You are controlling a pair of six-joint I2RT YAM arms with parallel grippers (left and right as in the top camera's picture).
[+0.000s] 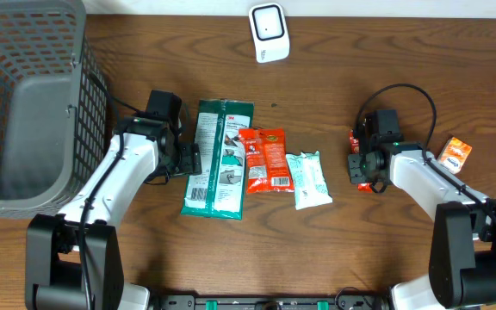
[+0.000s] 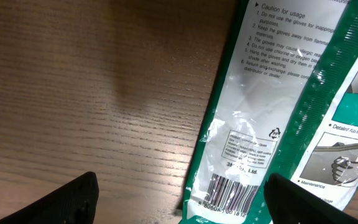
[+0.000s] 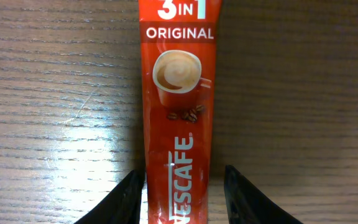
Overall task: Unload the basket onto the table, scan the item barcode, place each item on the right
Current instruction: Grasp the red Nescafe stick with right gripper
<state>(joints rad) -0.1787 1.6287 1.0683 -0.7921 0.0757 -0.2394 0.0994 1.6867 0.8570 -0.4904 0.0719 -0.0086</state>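
A brown wooden table [image 1: 386, 52] filled the overhead view. A large grey mesh basket [image 1: 89, 103] stood at its far left. Two white-and-black robot arms reached in from the near edge, one on each side.

In the middle lay a row of flat packets: a long green glove packet [image 1: 218, 164], then a red snack packet [image 1: 263, 159], then a white wipes packet [image 1: 310, 179]. A small white scanner [image 1: 269, 33] sat at the far edge, well apart from them, and a tiny orange sachet [image 1: 455, 154] lay at the far right.

The left gripper [image 2: 183, 194] was spread wide and holding nothing, hanging over the glove packet's end, where a barcode [image 2: 229, 190] faced up.

The right gripper [image 3: 182, 177] sat low over a narrow red coffee stick [image 3: 179, 93] lying flat on the wood. One finger sat against the stick's edge and the other stood just clear, so the hand was not clenched on it.

The step in hand looked like picking up the stick. To do it well, the jaws should probably centre on the stick and close evenly, so that it does not slide sideways. It likely needs a firm pinch near this end, leaving the rest free. Its barcode was not visible, so the stick may need turning before it faces the scanner.
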